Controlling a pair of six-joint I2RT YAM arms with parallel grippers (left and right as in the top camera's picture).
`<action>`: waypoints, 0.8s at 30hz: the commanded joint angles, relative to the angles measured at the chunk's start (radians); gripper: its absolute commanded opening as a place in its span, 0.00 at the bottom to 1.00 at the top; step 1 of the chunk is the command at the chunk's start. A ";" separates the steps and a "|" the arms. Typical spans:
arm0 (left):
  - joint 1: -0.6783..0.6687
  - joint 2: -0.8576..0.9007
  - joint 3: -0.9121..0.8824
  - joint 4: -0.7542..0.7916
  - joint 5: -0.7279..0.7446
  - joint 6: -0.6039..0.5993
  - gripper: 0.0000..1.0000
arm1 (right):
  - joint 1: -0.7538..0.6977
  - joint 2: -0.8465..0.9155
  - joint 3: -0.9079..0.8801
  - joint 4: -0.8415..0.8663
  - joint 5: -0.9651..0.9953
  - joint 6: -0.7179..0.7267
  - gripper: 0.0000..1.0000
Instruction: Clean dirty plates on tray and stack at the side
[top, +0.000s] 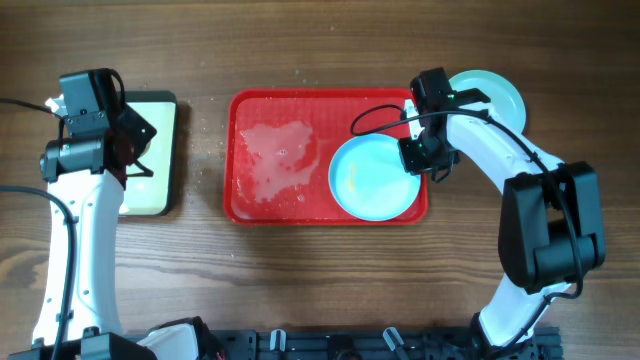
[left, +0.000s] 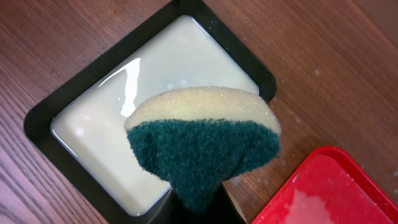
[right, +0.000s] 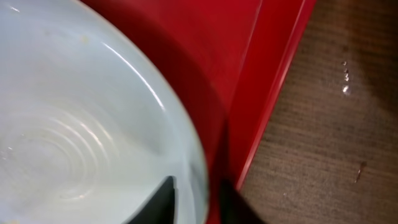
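Observation:
A pale turquoise plate lies on the right half of the red tray. My right gripper is closing on this plate's right rim, one finger inside and one outside; the right wrist view shows the jaws, the plate and the tray wall. A second turquoise plate lies on the table right of the tray. No white plate shows. My left gripper is shut on a green and yellow sponge above the pan, its jaws under the sponge.
A dark-rimmed cream pan with milky liquid stands left of the tray. A wet soapy patch covers the tray's left half. The tray's corner shows in the left wrist view. Water drops dot the table.

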 joint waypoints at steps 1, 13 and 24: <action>0.003 0.004 -0.005 0.004 0.009 -0.013 0.04 | -0.002 0.015 -0.003 -0.006 -0.019 0.005 0.18; 0.003 0.004 -0.005 0.004 0.043 -0.013 0.04 | 0.005 0.096 -0.066 0.163 -0.116 0.039 0.34; -0.270 0.248 -0.005 0.252 0.556 -0.014 0.04 | 0.045 0.096 0.053 0.247 -0.199 0.109 0.04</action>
